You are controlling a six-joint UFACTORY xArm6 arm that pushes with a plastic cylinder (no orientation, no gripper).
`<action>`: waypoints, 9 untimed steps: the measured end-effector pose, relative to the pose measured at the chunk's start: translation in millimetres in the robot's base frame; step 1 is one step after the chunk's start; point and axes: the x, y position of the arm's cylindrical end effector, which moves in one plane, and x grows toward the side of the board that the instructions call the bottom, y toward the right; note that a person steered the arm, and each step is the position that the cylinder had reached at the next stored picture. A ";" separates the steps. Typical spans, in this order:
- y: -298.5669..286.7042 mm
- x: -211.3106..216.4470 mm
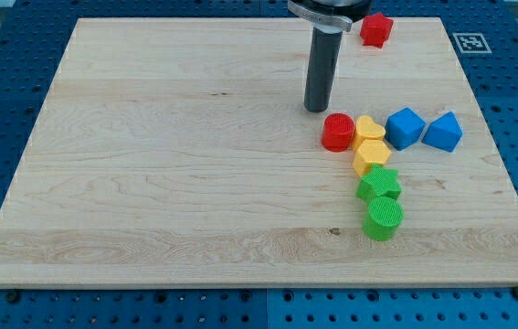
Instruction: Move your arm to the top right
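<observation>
My tip [316, 109] rests on the wooden board [149, 164] in the upper right middle, just up and left of a red cylinder [338, 132]. The red cylinder touches a yellow block [369, 129], with a second yellow block [371, 156] below it. Two green blocks, one star-like [379, 185] and one cylinder [384, 218], continue the column downward. Two blue blocks [405, 127] [442, 132] sit side by side to the right. A red star-shaped block [375, 29] lies near the board's top edge, right of the rod.
The board lies on a blue perforated table [514, 110]. A black and white marker tag [470, 42] sits at the board's top right corner.
</observation>
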 end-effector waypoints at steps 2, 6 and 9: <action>19.7 -36.0; 114.3 -53.3; 137.2 -53.3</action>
